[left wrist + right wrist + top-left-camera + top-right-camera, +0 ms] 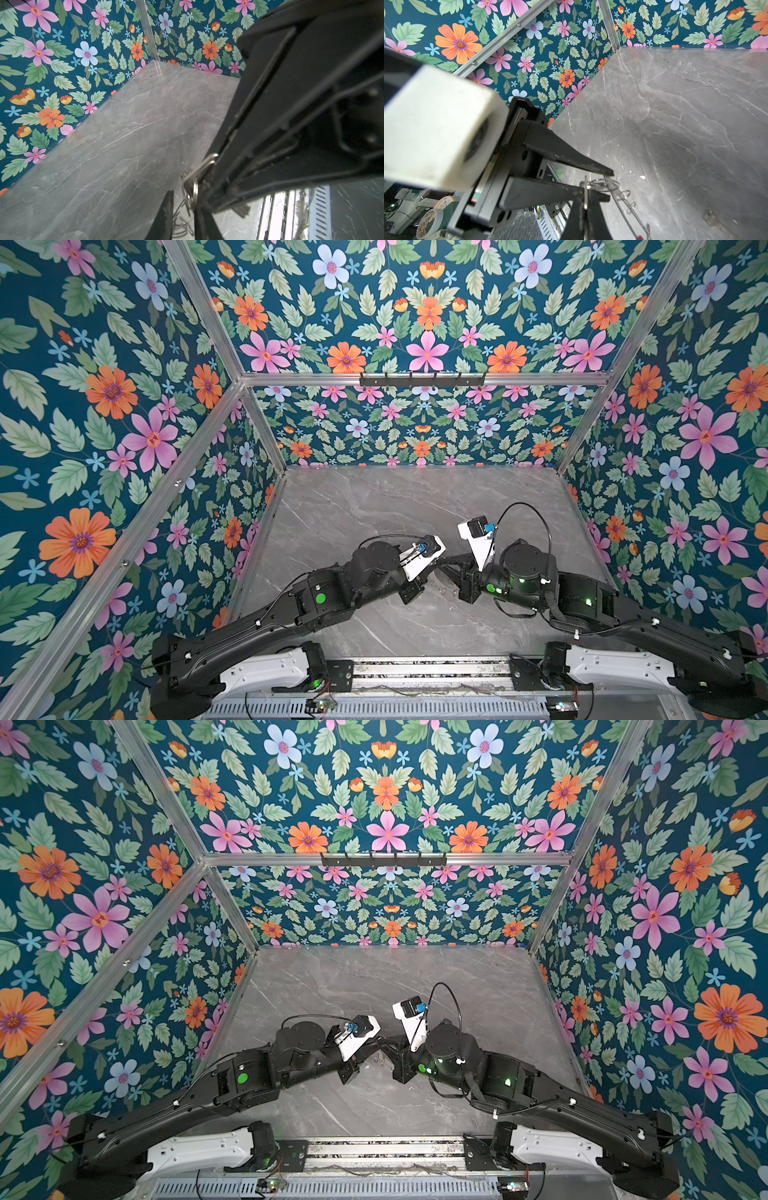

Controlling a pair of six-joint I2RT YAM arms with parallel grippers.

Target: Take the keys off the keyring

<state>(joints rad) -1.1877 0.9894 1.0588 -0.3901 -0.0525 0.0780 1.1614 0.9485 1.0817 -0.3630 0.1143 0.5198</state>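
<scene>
Evidently one loose key (712,219) already lay free on the table (675,104), near the dangling keyring (627,209). The right gripper (585,204) was clamped on what looked like a second key (585,187). The left gripper (611,185) had its jaws narrowly apart around the split ring (602,184), not yet off.

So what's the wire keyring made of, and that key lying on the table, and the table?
The keyring looks like thin steel wire: grey, glinting, bent into little loops. The key looks like flat silvery metal with a duller finish; which metal is unclear. The table looks like polished grey marble with white veins, mirroring the wallpaper, though it could be printed.
</scene>
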